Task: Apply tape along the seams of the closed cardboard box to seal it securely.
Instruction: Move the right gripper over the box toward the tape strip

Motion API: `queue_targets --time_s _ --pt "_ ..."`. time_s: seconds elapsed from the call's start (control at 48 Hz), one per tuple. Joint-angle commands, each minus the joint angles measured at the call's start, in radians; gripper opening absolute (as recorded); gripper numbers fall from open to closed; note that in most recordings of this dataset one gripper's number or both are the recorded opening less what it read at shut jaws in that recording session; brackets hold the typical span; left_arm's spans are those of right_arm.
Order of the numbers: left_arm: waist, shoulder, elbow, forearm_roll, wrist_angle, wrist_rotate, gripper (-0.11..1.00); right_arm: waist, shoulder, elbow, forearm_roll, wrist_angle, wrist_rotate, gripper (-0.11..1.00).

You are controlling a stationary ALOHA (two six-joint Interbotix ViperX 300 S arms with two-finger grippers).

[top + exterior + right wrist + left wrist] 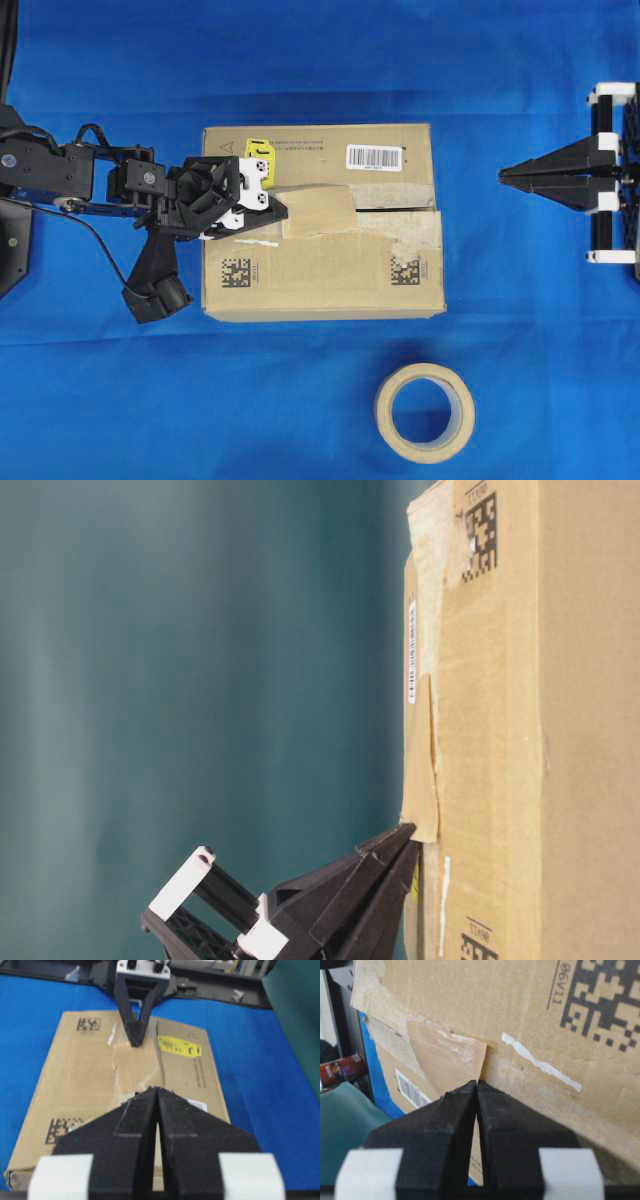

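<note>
Overhead only — roll [425,412] visible; left gripper [477,1084] pinched together at tape [451,1057] edge; right gripper [503,175] closed, empty.

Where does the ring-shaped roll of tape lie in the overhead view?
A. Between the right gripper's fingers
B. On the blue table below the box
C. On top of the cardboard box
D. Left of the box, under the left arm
B: the tape roll lies flat on the blue table, below the cardboard box in the picture, clear of both grippers.
</note>
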Motion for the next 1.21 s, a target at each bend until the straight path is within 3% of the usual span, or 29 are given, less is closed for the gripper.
queue_targets --time_s 0.0,0.416,0.583,0.645,0.791,1.187 --pt "0.003 -0.014 -0.008 0.002 -0.003 0.002 0.01 -0.002 0.011 -0.029 0.005 -0.025 0.002 0.02" --pt "0.003 -0.003 -0.017 0.002 -0.003 0.003 0.01 -0.002 0.198 -0.117 0.034 -0.078 0.003 0.05" --pt "0.003 -0.002 -0.017 0.003 -0.003 0.005 0.01 -0.014 0.345 -0.196 0.048 -0.112 0.003 0.53" --pt "0.003 -0.002 -0.017 0.003 -0.003 0.005 0.01 -0.017 0.403 -0.232 0.048 -0.126 0.003 0.64" --pt "0.003 -0.003 -0.017 0.003 -0.003 0.003 0.01 -0.017 0.499 -0.304 0.048 -0.135 0.003 0.52" --pt "0.002 -0.002 -0.017 0.003 -0.003 0.003 0.01 -0.002 0.69 -0.463 0.043 -0.132 0.0 0.53"
